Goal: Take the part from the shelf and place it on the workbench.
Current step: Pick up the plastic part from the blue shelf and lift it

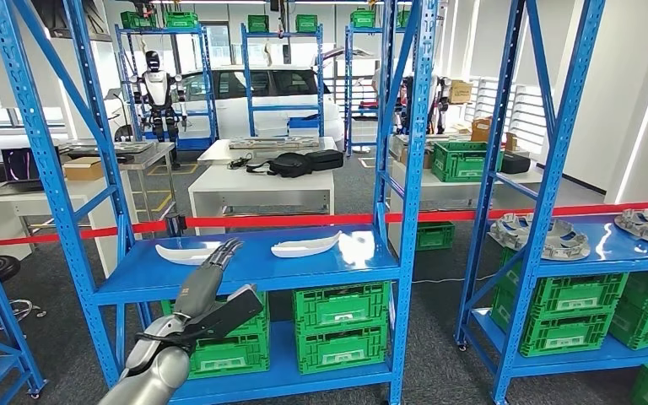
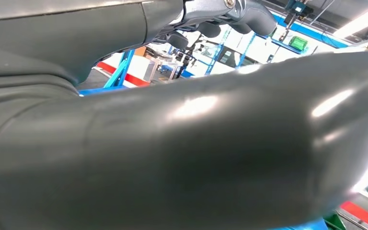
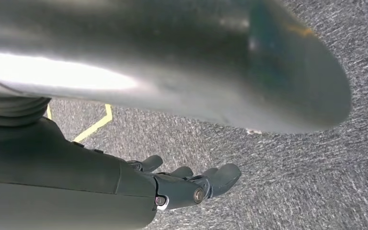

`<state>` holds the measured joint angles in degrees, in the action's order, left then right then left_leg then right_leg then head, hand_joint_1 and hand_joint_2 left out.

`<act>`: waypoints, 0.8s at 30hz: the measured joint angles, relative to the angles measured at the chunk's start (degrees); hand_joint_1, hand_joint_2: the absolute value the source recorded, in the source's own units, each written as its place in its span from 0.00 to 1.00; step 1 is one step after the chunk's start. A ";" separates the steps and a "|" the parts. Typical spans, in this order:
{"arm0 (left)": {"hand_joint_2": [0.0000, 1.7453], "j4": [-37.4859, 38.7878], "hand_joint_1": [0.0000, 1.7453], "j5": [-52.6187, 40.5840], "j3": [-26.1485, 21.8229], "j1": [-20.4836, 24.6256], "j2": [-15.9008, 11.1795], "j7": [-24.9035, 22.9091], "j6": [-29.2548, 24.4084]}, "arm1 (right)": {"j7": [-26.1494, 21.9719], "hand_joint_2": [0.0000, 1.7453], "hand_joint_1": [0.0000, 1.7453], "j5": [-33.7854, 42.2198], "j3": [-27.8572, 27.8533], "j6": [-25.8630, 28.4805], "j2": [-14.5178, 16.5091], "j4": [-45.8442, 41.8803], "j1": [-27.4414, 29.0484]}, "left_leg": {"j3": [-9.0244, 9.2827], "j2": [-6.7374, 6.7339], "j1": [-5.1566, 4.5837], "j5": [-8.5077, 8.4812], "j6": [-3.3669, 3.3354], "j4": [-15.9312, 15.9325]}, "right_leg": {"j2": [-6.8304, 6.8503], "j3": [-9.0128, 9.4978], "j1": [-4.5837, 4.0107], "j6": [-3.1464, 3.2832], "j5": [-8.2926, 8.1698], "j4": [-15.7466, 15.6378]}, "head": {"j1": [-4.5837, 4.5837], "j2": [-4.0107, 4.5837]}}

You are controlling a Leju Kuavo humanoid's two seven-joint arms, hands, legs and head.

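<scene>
Two white curved parts lie on the blue shelf [image 1: 253, 274]: one at the left [image 1: 179, 252], one nearer the middle [image 1: 306, 245]. My left hand [image 1: 213, 268] reaches up over the shelf's front edge, its dark fingers stretched out, their tips at the right end of the left part; whether they touch it I cannot tell. It holds nothing. In the left wrist view the thick thumb [image 2: 196, 148] covers most of the picture, with dark fingers [image 2: 211, 28] beyond it. My right hand [image 3: 191, 184] hangs over grey carpet, fingers loosely apart and holding nothing.
Green crates [image 1: 340, 325] fill the level below the parts. Blue uprights [image 1: 405, 169] frame the bay. A red barrier tape [image 1: 287, 221] runs behind it. A second blue rack on the right carries grey round parts [image 1: 548, 239]. White tables [image 1: 261, 181] stand beyond.
</scene>
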<state>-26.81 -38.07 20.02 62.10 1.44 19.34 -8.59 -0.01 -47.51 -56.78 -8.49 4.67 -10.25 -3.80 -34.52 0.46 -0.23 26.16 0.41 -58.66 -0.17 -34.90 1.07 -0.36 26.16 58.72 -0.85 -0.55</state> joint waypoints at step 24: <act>0.00 0.32 0.00 0.98 -0.32 1.57 -6.68 -0.51 -0.06 | -1.17 0.00 0.00 -1.71 0.10 -1.38 -1.31 0.00 -0.90 | 0.07 -0.06 0.03 -0.01 0.02 0.06 | -0.03 -0.01 -0.02 -0.02 0.05 0.05 | 0.00 0.00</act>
<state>-26.49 -37.10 19.70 63.67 -5.24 18.82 -8.65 -1.19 -49.21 -56.69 -9.87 3.37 -10.25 -4.70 -34.45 0.40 -0.21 26.15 0.43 -58.61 -0.20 -34.91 1.05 -0.38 26.21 58.77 -0.85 -0.55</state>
